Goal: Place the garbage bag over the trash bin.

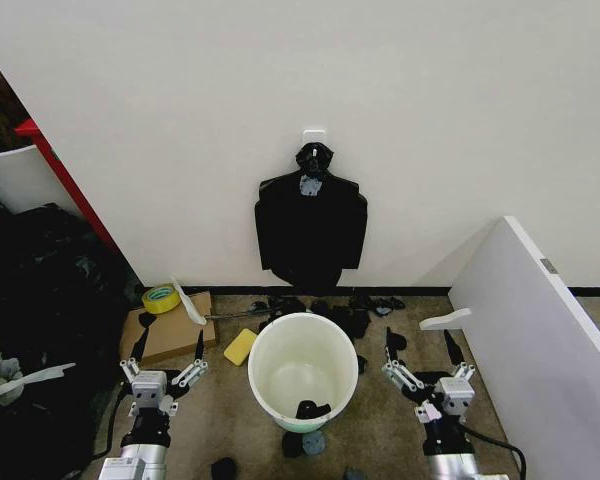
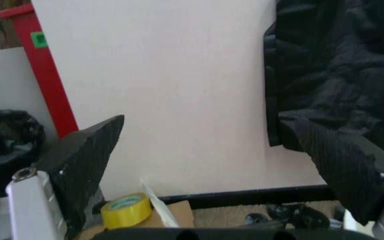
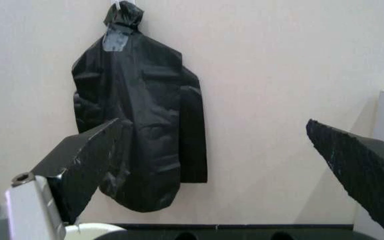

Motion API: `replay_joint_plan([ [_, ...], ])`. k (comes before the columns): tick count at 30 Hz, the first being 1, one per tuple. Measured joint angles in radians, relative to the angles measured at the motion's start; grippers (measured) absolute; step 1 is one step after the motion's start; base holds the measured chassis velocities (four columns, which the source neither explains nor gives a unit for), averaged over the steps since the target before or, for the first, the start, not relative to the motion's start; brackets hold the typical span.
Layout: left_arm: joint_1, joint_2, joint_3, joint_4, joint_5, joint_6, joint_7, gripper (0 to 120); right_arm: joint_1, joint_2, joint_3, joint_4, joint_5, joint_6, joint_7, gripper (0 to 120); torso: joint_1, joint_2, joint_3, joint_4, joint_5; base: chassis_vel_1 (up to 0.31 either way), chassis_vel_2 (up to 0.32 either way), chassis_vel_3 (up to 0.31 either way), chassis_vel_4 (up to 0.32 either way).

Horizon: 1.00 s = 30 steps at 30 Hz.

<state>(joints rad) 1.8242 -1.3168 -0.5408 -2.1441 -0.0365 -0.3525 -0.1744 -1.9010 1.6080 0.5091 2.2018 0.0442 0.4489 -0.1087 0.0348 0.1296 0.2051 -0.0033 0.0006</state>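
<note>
Garbage bag (image 1: 311,232): you saw it hanging flat on the wall, above and behind the bin.
Trash bin (image 1: 265,375): it stood on the floor between your arms.
Left gripper (image 1: 166,360): fingers spread wide, nothing held, left of the bin.
Right gripper (image 1: 422,356): spread wide too, right of the bin.

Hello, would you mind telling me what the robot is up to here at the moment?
The robot faces the trash bin on the floor, with the left gripper and right gripper hovering on either side of it, jaws open and empty. The bin has no liner over its rim yet. A black bag hangs on the wall behind, untouched, and small black scraps litter the floor.
</note>
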Motion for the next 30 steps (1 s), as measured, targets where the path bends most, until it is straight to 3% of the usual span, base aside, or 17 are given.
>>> replay_joint_plan([
  [24, -0.005, 0.006, 0.003, 0.026, -0.028, -0.003, 0.000, 100, 0.077, -0.001, -0.054, -0.046, 0.012, -0.064, 0.053, 100, 0.000, 0.000, 0.000, -0.0001, 0.0001, 0.000, 0.000, 0.000, 0.000],
  [30, -0.008, 0.000, 0.011, 0.040, -0.050, -0.018, 0.022, 100, 0.139, -0.039, -0.093, -0.072, 0.054, -0.104, 0.057, 100, 0.000, 0.000, 0.000, 0.0000, 0.0002, 0.000, 0.000, 0.000, 0.000],
])
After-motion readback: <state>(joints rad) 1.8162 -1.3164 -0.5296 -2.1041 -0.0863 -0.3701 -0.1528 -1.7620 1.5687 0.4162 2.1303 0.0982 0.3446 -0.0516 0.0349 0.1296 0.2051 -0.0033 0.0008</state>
